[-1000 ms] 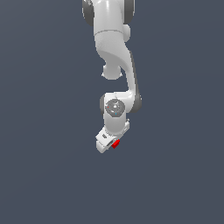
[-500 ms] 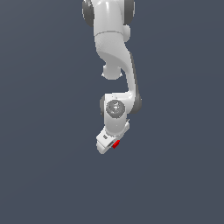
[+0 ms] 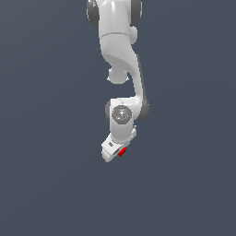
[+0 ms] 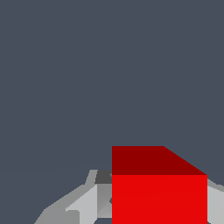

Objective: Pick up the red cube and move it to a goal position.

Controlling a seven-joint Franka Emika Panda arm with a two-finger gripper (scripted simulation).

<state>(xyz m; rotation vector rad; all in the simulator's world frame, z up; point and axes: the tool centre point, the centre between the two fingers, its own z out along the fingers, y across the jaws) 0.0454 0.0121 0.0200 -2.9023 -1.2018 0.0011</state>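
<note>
The red cube shows as a small red patch at the lower end of the white arm in the exterior view, mostly hidden behind the white hand. In the wrist view the red cube fills the space between the grey fingers, which press on its sides. My gripper is shut on the cube. The hand points down, tilted toward the exterior view's left.
A plain dark grey surface fills the view all around the arm. The white arm comes down from the top middle of the exterior view. No other objects show.
</note>
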